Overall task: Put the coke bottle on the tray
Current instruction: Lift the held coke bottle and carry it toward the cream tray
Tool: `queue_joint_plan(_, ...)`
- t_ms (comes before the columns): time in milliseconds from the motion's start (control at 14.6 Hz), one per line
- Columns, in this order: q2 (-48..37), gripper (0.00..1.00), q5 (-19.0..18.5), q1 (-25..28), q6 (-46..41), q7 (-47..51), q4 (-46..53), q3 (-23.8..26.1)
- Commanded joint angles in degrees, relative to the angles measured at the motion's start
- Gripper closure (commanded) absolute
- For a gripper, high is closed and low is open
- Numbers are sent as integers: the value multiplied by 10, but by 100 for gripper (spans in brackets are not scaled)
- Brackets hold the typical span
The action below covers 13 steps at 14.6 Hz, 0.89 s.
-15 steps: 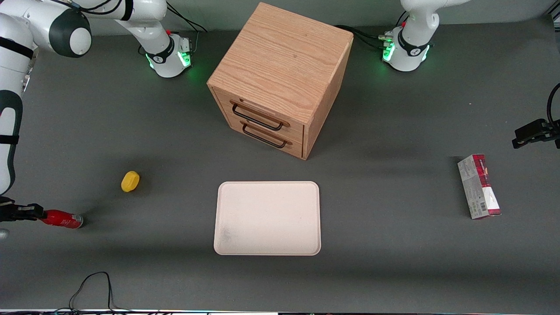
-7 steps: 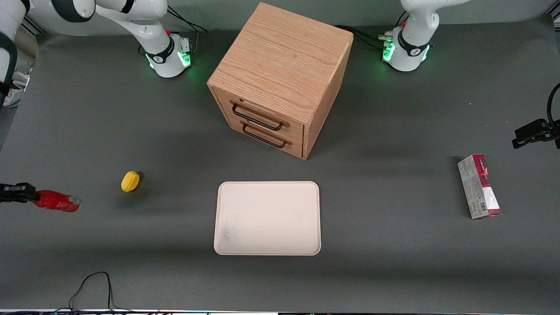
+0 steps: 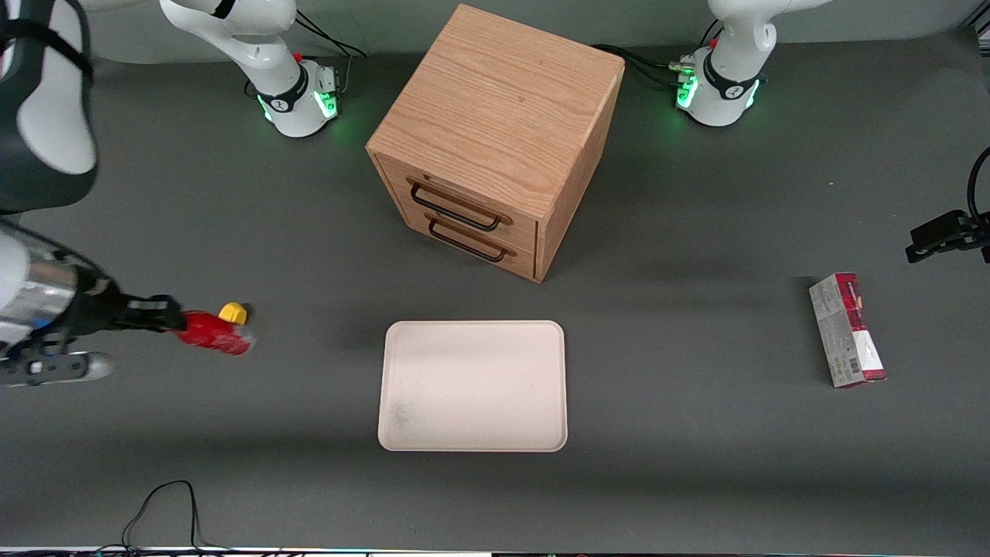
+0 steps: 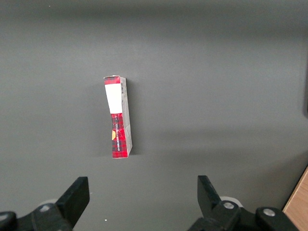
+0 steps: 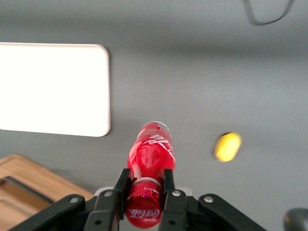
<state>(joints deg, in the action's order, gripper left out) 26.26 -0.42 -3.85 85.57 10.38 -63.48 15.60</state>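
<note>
My right gripper [image 3: 166, 318] hangs above the table toward the working arm's end, shut on the neck of the coke bottle [image 3: 216, 333]. The small red bottle hangs upright in the air, base pointing down at the table. In the right wrist view the black fingers [image 5: 121, 185] clamp the coke bottle [image 5: 150, 154] just below its red cap, gripper [image 5: 144, 182] centred on it. The cream-pink tray [image 5: 53, 89] lies flat on the table with nothing on it, some way off from the bottle.
A yellow lemon-like object [image 3: 233, 312] lies on the table just past the bottle [image 5: 227, 147]. A wooden two-drawer cabinet [image 3: 495, 139] stands farther from the front camera than the tray. A red-and-grey carton [image 3: 846, 329] lies toward the parked arm's end. A black cable [image 3: 162, 510] loops near the table's front edge.
The gripper has lifted the coke bottle off the table and carried it toward the tray, so that it now hangs next to the yellow object.
</note>
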Motion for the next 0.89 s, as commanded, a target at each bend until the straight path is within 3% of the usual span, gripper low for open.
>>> queue_joint_plan(0,2,99,-27,-1,18,102,-18,72)
queue_joint_plan(205,17,99,-108,0,81,172,-69,149)
queue_joint_plan(342,35,98,-127,1,135,207,-109,170)
queue_joint_plan(479,52,97,-144,14,184,234,-136,174)
queue_joint_plan(821,107,96,-235,38,275,293,-178,175)
